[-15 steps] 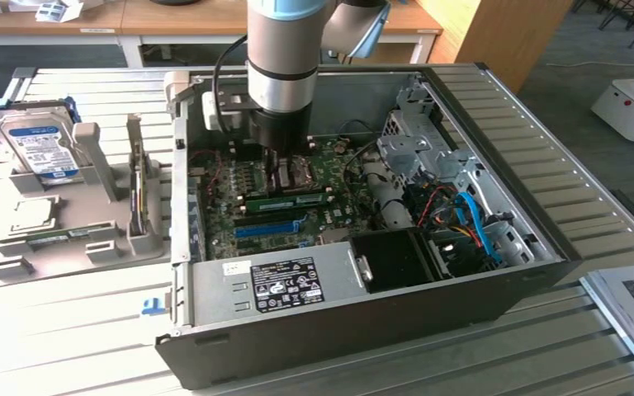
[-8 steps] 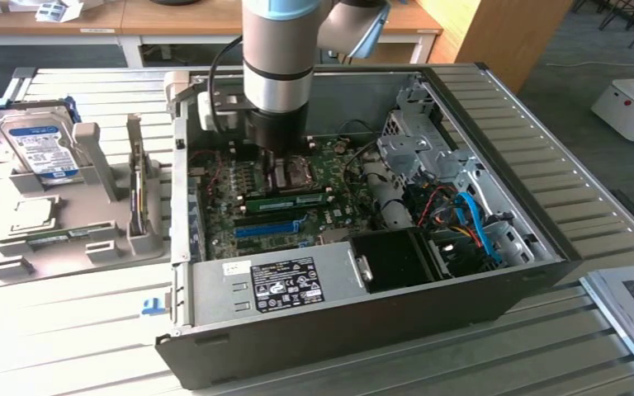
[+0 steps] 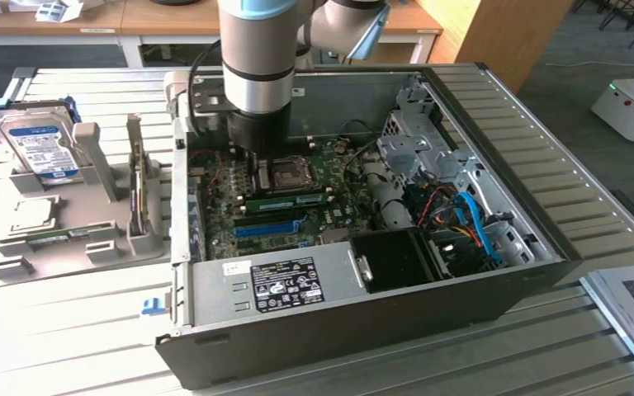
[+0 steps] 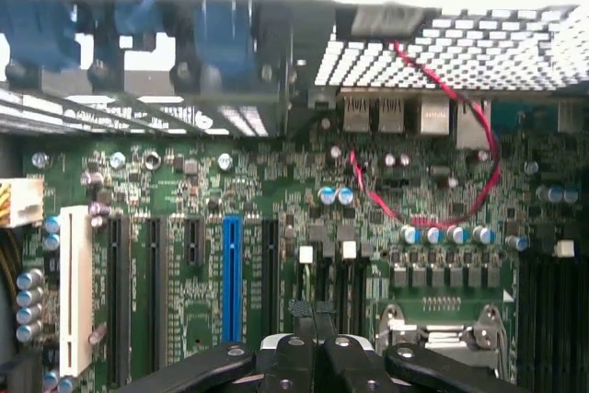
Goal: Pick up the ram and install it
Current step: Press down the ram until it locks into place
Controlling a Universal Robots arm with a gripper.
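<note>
A long green ram [image 3: 286, 200] with black chips lies seated along a slot on the motherboard, just in front of the CPU socket [image 3: 290, 175]. My gripper [image 3: 257, 165] hangs low inside the open computer case [image 3: 537, 247], over the board beside that socket and a little behind the ram. In the wrist view my gripper [image 4: 313, 324] is shut with its black fingers [image 4: 287, 361] pressed together and nothing between them. Below them lies the green motherboard with a blue slot [image 4: 230, 273].
A grey stand [image 3: 75, 231] left of the case holds a silver hard drive [image 3: 40, 147] and a thin board on edge [image 3: 136, 194]. The power supply [image 3: 278, 285] fills the case's front. Drive cage [image 3: 422, 153] and blue cables [image 3: 474, 227] crowd the exterior view's right. Red wire [image 4: 469, 172] loops over the board.
</note>
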